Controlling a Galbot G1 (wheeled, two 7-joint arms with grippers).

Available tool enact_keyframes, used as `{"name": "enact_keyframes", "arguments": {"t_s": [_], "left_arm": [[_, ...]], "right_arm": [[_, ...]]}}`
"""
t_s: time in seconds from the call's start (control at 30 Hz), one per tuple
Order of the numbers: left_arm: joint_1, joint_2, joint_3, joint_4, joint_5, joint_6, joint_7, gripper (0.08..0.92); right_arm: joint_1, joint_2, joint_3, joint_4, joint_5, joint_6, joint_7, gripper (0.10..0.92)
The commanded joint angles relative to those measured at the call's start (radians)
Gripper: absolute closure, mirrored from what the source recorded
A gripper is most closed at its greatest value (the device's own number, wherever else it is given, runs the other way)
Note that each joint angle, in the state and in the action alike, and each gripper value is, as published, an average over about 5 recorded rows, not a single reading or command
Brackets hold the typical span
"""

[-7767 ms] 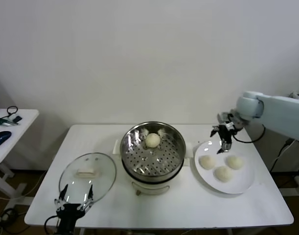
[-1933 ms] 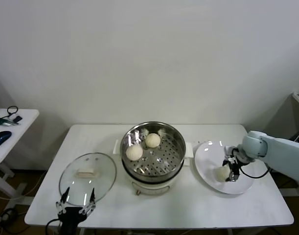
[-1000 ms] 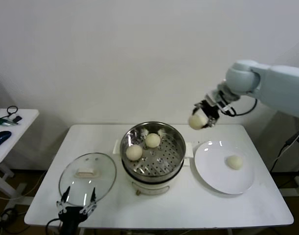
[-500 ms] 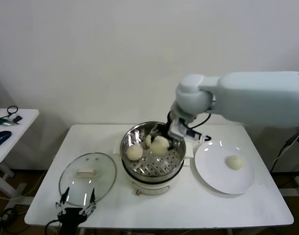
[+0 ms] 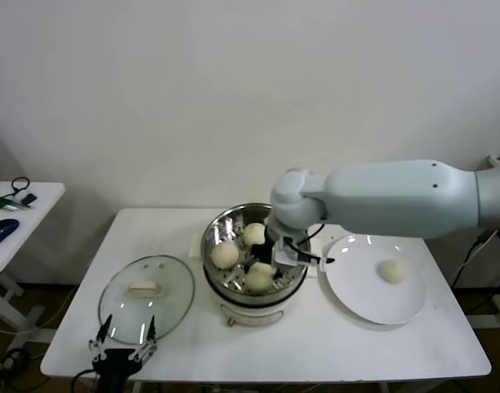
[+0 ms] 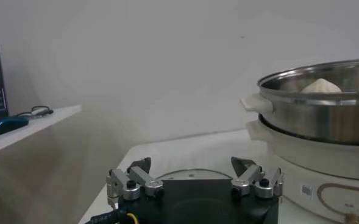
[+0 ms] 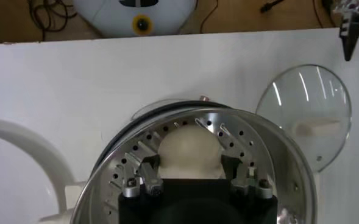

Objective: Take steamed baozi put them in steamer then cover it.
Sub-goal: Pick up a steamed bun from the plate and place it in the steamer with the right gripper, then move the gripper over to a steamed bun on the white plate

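While you watched, right gripper [image 7: 191, 176] carried third baozi [image 5: 259, 278] from plate [image 5: 348, 291] into steamer [image 5: 295, 246], fingers clasping it; one baozi [image 5: 389, 271] remained; left gripper [image 6: 194, 182] idled wide beside glass lid [image 5: 146, 293].

right claw [image 5: 270, 260] tips on either side of front baozi

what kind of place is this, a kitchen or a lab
Most likely a lab or test room set up as a mock kitchen: a plain white table against a bare wall holds only the steamer, its glass cover and a white plate, and a side desk carries a computer mouse.
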Motion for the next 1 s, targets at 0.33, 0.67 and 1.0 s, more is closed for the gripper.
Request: {"name": "enact_keyframes", "arguments": {"t_s": [0.33,0.67,1.0], "left_arm": [[0.004,0.000,0.000,-0.001,-0.001,-0.005,-0.001,0.177],[0.001,0.000,0.004,0.001,-0.002,-0.009,-0.001,0.177],[-0.024,0.006,0.003,0.012,-0.009,-0.004,0.002,0.177]], "right_arm": [[-0.067,0.058,0.012,-0.059,-0.058,0.028,0.011,0.252],[0.163,-0.104,0.006,-0.094,0.306,-0.022,-0.174,0.203],[0.400,-0.459,-0.317,-0.277,0.619,-0.222,-0.279,0.203]]}}
